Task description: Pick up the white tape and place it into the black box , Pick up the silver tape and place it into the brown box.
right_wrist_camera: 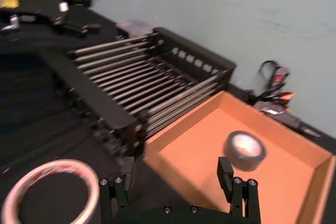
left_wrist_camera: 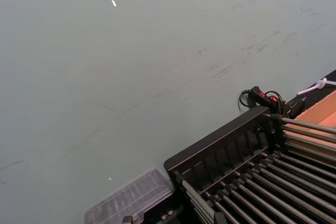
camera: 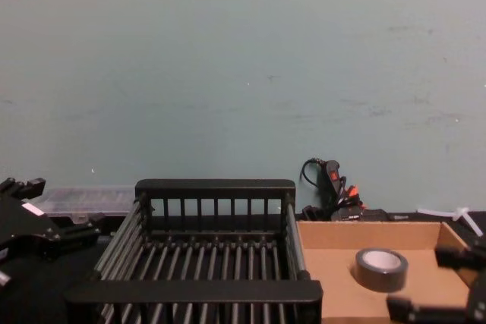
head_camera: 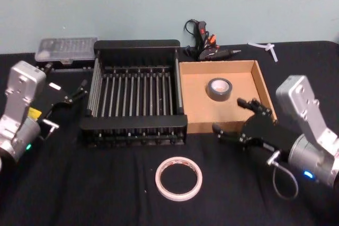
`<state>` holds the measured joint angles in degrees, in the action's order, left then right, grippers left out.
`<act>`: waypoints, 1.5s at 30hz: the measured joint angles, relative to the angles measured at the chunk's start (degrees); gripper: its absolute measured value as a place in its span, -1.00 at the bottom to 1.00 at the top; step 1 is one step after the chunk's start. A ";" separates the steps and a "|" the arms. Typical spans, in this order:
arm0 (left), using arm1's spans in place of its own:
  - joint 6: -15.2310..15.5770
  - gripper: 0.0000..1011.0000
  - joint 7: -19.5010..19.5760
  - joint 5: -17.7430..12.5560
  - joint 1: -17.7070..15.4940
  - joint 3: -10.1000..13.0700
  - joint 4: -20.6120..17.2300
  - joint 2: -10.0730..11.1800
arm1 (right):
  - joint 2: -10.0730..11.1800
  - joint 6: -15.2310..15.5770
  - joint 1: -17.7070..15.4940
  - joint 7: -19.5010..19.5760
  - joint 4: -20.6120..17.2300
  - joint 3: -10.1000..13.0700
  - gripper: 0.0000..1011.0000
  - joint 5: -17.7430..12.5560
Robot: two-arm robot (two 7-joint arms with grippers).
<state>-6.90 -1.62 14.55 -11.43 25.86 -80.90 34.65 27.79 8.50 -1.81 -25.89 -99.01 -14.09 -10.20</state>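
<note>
Light is even and rather dim, with no hard shadows on the black cloth. The pale wall [camera: 243, 58] is flatly lit, perhaps from overhead. The right wrist view is soft with motion blur: the silver tape [right_wrist_camera: 244, 149] and the black box [right_wrist_camera: 142, 85] smear. The white tape [head_camera: 179, 178] is fairly crisp in the head view.

A lab-like test bench: black-draped table [head_camera: 79, 194] against a bare pale wall [camera: 243, 73], glue gun [head_camera: 204, 43] behind.
</note>
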 joint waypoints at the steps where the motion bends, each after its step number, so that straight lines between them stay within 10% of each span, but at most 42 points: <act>1: 0.00 0.98 0.00 0.00 0.00 0.00 0.00 0.00 | 0.51 -0.27 -0.67 -0.24 -0.31 -0.41 0.98 -0.05; 12: 0.00 0.98 0.00 0.00 0.00 0.00 0.00 0.00 | 2.15 -0.93 -1.90 0.35 0.10 -4.87 0.98 2.05; 45: 0.00 0.98 0.00 0.00 0.00 0.00 0.00 0.00 | -2.94 1.54 4.51 0.57 6.96 -12.27 0.98 6.55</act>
<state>-6.91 -1.62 14.55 -11.43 25.86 -80.90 34.65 24.85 10.04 2.70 -25.31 -92.05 -26.36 -3.65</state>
